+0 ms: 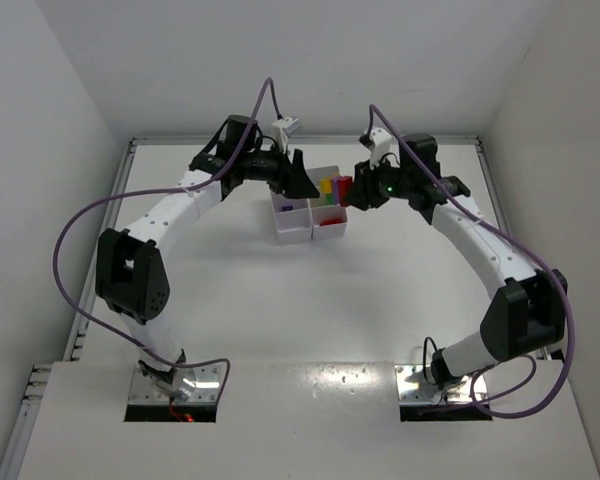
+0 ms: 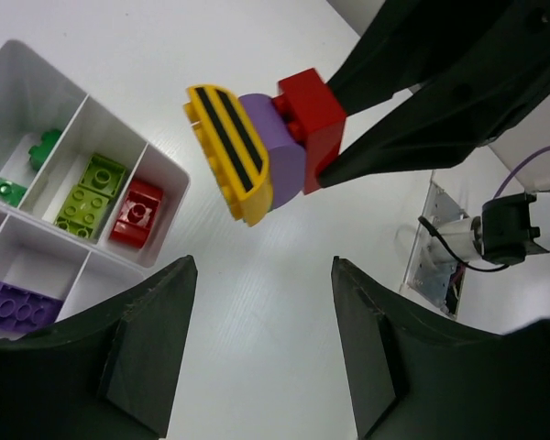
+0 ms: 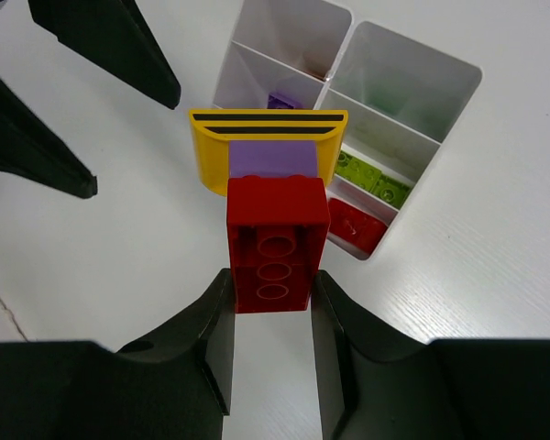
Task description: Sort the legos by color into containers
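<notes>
As the bricks (image 2: 257,151) were stuck together, right jaws clenched the red brick (image 3: 277,243) above the table; left jaws gaped, ready.

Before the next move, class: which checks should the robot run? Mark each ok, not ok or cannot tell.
1. Right tool shut on the red brick: ok.
2. Colours separated: not ok; the yellow brick and purple brick are joined to it.
3. Left tool open, apart from the bricks: ok.
4. Tray colours unmixed: ok where visible.
5. Compartment chosen for yellow: cannot tell; no yellow seen in the tray.
</notes>
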### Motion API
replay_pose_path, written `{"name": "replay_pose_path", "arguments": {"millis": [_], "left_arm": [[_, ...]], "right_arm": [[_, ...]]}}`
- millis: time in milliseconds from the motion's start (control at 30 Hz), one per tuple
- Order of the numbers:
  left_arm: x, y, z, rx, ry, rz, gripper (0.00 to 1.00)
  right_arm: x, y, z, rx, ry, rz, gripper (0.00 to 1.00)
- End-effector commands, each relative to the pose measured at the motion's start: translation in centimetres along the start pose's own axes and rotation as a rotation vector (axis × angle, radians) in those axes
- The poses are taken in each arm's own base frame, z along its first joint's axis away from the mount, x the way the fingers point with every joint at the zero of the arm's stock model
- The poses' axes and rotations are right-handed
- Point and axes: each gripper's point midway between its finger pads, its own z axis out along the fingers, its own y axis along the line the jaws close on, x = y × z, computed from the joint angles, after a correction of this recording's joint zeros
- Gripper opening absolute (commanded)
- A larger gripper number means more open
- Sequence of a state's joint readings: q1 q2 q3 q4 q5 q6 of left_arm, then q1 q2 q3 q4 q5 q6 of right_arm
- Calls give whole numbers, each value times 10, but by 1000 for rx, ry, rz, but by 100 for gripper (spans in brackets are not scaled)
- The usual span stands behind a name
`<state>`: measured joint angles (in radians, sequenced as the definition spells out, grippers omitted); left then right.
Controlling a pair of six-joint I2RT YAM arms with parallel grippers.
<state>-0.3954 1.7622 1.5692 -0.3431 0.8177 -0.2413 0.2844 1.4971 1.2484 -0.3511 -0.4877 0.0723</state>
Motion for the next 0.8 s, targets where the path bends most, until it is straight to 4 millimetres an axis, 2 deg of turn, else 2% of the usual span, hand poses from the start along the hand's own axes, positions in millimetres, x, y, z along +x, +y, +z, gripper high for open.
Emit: {"name": "replay_pose_path", "arguments": {"millis": [0,33,167,333,567,667,700,767], "left_arm": [[-11,-22,-4,26,-35,63,67],[-12,-26,-2,35,-38,73,67],[-8,-17,6,5,-33,59,67],[-10,-20,19,7,-29,74,67],[-16,-17,25,-14,-38,83,67],[-17,-15,25,-26,-41,83,59],[-17,-15,25,-26,-41,83,51],[-17,-15,25,-26,-41,83,45]], "right_arm": [[-36,10,-11,-1,-97,-47,0],[-36,10,-11,-1,-97,-56,0],[-39,15,-11,-9,-103,-66,0],[-46,24,-14,-37,-119,-90,0],[-46,39,-15,-92,-118,-120,0],[-48,44,-16,-99,-124,-139,0],[-48,44,-16,-99,-124,-139,0],[-46,44,-16,-100,-116,-135,0]]}}
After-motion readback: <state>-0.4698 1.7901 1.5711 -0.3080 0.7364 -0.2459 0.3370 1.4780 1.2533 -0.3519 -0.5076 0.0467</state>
